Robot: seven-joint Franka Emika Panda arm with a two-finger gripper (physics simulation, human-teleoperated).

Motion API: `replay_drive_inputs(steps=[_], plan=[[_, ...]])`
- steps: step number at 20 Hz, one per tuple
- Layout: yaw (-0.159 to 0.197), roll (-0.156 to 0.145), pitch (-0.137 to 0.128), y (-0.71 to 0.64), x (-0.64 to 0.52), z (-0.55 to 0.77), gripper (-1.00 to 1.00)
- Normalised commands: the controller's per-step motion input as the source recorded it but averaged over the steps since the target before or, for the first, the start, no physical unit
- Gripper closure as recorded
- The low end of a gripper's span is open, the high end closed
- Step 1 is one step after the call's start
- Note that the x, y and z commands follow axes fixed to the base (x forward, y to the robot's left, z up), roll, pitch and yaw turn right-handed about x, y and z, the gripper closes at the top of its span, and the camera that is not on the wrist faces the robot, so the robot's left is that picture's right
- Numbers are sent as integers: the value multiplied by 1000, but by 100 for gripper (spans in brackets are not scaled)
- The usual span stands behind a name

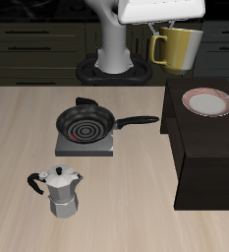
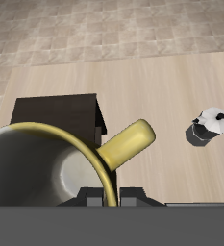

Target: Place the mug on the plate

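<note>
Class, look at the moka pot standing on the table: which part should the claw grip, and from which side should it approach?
Probably the moka pot by its black handle, approached from above: the pot stands upright and the handle juts sideways with open table around it.

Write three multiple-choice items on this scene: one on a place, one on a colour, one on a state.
1. Where does the small round white plate with a reddish-brown rim sit?
A. on the dark raised block
B. under the frying pan
C. beside the moka pot

2. What colour is the wide mug with a loop handle?
A. blue
B. yellow-olive
C. red

3. What is the mug's state?
A. lying on the wood tabletop
B. standing on the plate
C. held in the air by the gripper

Key: 1 A, the plate rests on the dark block. 2 B, both views show yellow-olive. 3 C, it hangs under the gripper, clear of the plate.
</note>
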Motion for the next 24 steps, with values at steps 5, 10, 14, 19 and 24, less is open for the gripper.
replay_drive_inputs(steps=[5,10,14,19,24], plan=[[26,23,-14,190,-312,30,100],[37,-9,-33,125,-331,35,100],[18,40,21,193,-385,-13,100],[43,54,-5,322,-470,-8,100],[49,65,-22,269,-254,-44,100]])
